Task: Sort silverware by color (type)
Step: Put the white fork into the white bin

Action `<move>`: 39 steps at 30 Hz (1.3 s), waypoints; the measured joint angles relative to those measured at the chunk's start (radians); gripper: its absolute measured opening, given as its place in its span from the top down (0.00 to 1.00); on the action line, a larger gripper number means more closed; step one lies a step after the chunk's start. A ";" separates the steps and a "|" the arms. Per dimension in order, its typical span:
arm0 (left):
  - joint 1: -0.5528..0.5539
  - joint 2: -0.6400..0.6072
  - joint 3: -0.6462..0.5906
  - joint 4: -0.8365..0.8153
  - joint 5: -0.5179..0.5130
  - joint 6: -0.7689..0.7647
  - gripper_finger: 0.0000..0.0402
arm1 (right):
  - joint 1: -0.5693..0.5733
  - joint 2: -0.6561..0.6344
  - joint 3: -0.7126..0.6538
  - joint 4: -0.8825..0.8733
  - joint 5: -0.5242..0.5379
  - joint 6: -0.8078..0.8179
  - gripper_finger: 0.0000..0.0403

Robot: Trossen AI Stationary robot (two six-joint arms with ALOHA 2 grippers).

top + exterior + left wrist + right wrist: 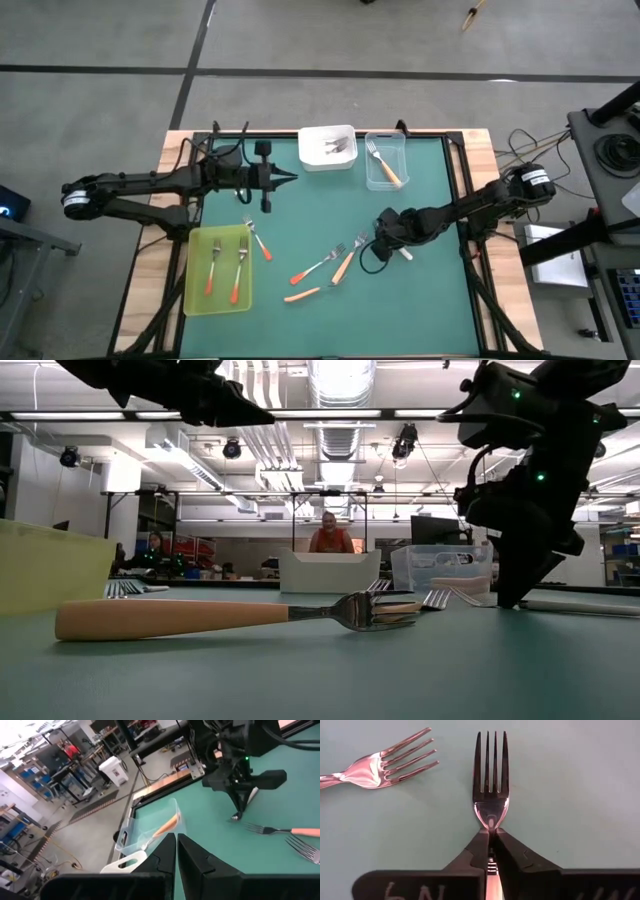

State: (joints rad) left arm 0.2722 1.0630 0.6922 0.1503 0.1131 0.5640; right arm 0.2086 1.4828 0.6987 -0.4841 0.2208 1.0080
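Observation:
My right gripper [383, 238] points steeply down at the table's middle right and is shut on a white-handled fork [491, 795], whose handle [405, 255] sticks out toward the right. Loose forks lie nearby: one light orange [344, 265], two red-orange [312, 268] [262, 245], and another [300, 294] near the front. My left gripper [285, 178] hovers shut with nothing in it at the far left, above the table. In the low view a light orange fork [230, 616] lies flat in front. My right gripper pinches the white-handled fork's metal neck [491, 826], just behind the tines, between its two fingers. The fingers come from above, slanting steeply down, one on each side of the neck. The fork lies flat on the green table, tines pointing away from the wrist.
A yellow-green tray [195, 295] at the front left holds two red-orange forks. A white tray [345, 162] and a clear tray [370, 178] stand at the far edge, each with forks in it. Another fork's tines [385, 767] lie close beside the held fork.

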 joint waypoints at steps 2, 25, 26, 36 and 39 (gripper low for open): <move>0.002 0.000 0.000 -0.006 0.000 0.000 1.00 | 0.003 -0.019 0.000 -0.004 0.000 0.002 0.97; 0.038 0.052 -0.001 0.131 0.000 -0.065 1.00 | -0.284 -0.191 0.228 0.191 0.235 -0.662 0.97; 0.038 0.056 -0.001 0.141 0.000 -0.080 1.00 | -0.295 -0.192 0.219 0.271 0.239 -0.699 0.97; 0.037 0.177 -0.001 0.352 0.001 -0.326 0.98 | -0.347 -0.168 -0.004 1.245 0.216 -0.941 0.97; 0.036 0.219 -0.002 0.441 0.002 -0.345 0.93 | -0.347 -0.146 -0.044 1.486 0.215 -1.021 0.97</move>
State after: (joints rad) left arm 0.3081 1.2819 0.6907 0.5908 0.1150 0.2193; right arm -0.1379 1.3364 0.6550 1.0015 0.4363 -0.0131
